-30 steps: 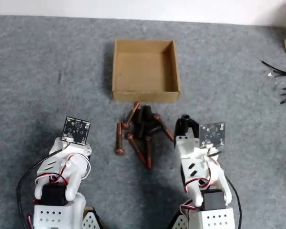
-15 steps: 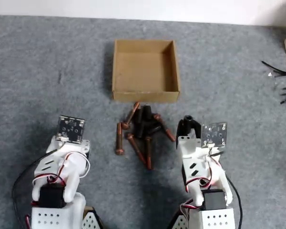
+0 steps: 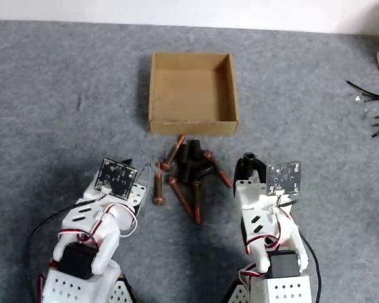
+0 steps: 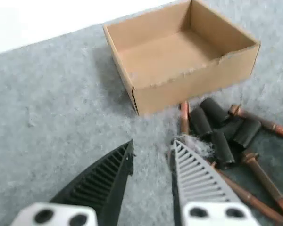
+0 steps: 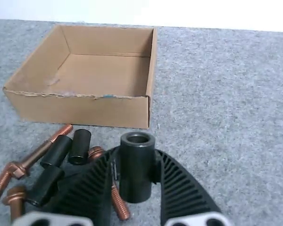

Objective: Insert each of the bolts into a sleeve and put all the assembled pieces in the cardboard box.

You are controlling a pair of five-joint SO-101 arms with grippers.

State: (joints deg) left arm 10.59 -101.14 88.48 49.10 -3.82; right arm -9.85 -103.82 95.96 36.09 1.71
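Since a second ago my left arm has swung in from the outer side toward the pile, so that my left gripper [image 3: 144,173] now sits just beside the leftmost of the bolts [image 3: 158,183]. My right arm has barely shifted. From the high view, my right gripper [image 3: 246,165] stands at the other side of the pile with a black sleeve [image 3: 245,157] upright between its fingers. The cardboard box [image 3: 192,127] lies just beyond the pile on the grey carpet [image 3: 63,95], with nothing in it.

Through my left wrist camera, my left gripper [image 4: 152,146] is partly open and grips nothing. Carpet shows between the two toothed fingers. The pale finger [image 4: 195,179] lies over the near end of the bolts [image 4: 254,174], though I cannot tell whether it touches them. The loose sleeves [image 4: 212,110] lie just past it, before the cardboard box [image 4: 193,87].

Through my right wrist camera, my right gripper [image 5: 135,159] is clamped on the sleeve [image 5: 132,174], which stands upright with its bore open on top. Beyond it lie the loose sleeves [image 5: 79,146] and bolts [image 5: 40,150], close to the front wall of the cardboard box [image 5: 80,110].
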